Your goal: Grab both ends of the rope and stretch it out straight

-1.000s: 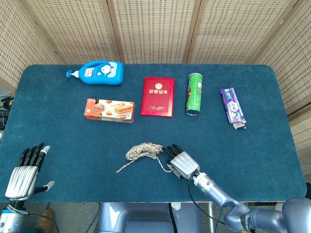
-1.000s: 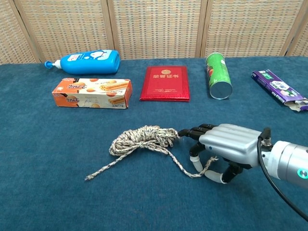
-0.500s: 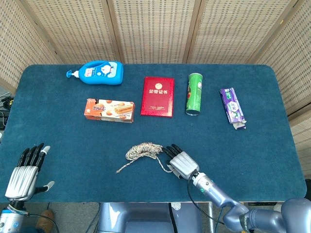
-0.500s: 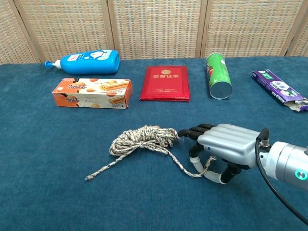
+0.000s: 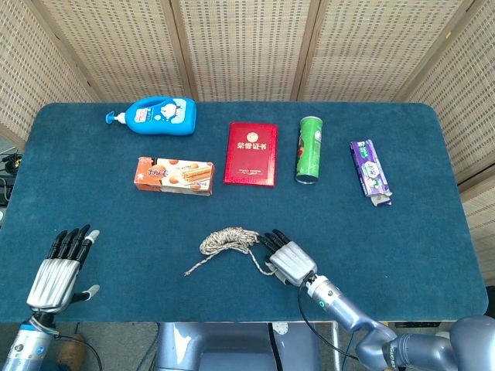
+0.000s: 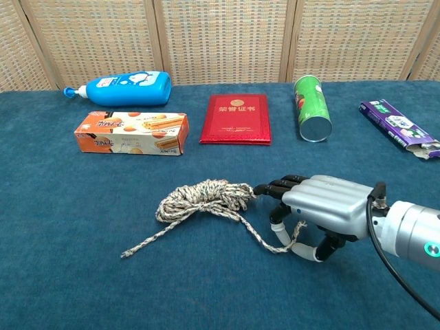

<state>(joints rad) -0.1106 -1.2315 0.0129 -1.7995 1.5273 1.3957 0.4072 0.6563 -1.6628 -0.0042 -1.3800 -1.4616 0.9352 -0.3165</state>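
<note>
The speckled rope (image 5: pixel 229 239) (image 6: pixel 204 197) lies in a loose coil at the table's front centre. One loose end (image 5: pixel 190 271) (image 6: pixel 128 253) trails toward the front left. The other end (image 6: pixel 297 229) runs right and lies under my right hand (image 5: pixel 289 261) (image 6: pixel 322 208), between its thumb and fingers. That hand is palm down, its dark fingertips (image 6: pixel 269 187) touching the coil's right edge, and its thumb and index finger are closing on the rope's right end. My left hand (image 5: pixel 62 267), seen only in the head view, hovers at the front left corner with fingers spread and nothing in it, far from the rope.
Along the back lie a blue lotion bottle (image 5: pixel 157 114), an orange biscuit box (image 5: pixel 174 175), a red booklet (image 5: pixel 250 153), a green can (image 5: pixel 309 149) and a purple packet (image 5: pixel 370 170). The blue table (image 5: pixel 433 247) ends close in front of both hands.
My left hand has moved right and slightly forward over the table's front left corner. The right hand and the rope have barely shifted.
</note>
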